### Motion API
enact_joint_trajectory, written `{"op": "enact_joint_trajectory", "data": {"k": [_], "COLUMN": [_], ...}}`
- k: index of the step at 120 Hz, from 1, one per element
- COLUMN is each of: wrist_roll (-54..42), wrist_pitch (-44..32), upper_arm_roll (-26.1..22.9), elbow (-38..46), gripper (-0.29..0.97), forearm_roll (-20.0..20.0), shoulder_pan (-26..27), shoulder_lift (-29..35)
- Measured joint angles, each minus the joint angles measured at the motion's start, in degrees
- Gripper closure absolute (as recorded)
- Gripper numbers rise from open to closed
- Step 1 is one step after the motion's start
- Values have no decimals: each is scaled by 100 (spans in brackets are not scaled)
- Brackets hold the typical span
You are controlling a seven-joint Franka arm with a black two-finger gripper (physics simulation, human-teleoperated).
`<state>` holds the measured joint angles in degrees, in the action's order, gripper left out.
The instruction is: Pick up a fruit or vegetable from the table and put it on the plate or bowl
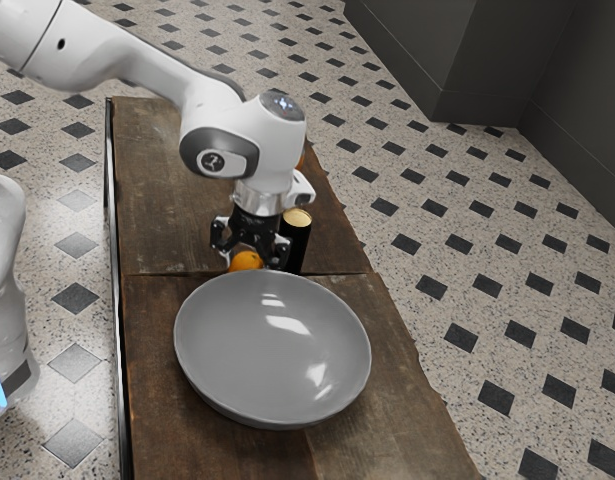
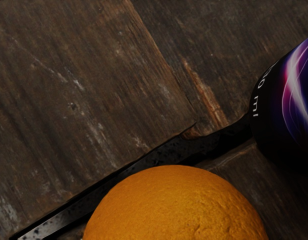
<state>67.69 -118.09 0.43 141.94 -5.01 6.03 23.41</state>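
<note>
Speckled tile floor (image 1: 467, 250) with black diamond insets; on it stands a dark plank table (image 1: 157, 200), worn and split by a seam. Task item: one orange (image 1: 245, 262), located directly under the gripper (image 1: 249, 250), at the far rim of the grey bowl (image 1: 277, 350) and just beside a dark can (image 1: 295, 240) on the exterior view's right. I cannot tell from here whether the gripper is closed on the orange or merely over it. Handling assessment: the wrist view shows a dimpled rind, so I judge it firm, of moderate weight, not fragile and fair to grip, but round and liable to roll. It is best taken across its widest middle, with care for the can close by. Count: one orange confirmed, one bowl, one can, one gripper. A small orange-coloured patch (image 1: 303, 158) shows behind the arm on the far side; possibly a second fruit, too hidden to confirm
</note>
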Motion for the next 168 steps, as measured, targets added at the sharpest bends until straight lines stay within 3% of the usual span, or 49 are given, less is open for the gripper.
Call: {"op": "enact_joint_trajectory", "data": {"k": [90,122,154,168], "wrist_roll": [-88,-102,-101,-92], "wrist_pitch": [747,1092,1119,815], "upper_arm_roll": [-173,-733,-1908,-2040], "elbow": [-992,-1392,-1801,-1812], "gripper": [57,57,56,28], "forearm_roll": [-32,105,654,846], "shoulder_pan": [3,158,268,268], "shoulder_lift": [93,176,-166,-388]}}
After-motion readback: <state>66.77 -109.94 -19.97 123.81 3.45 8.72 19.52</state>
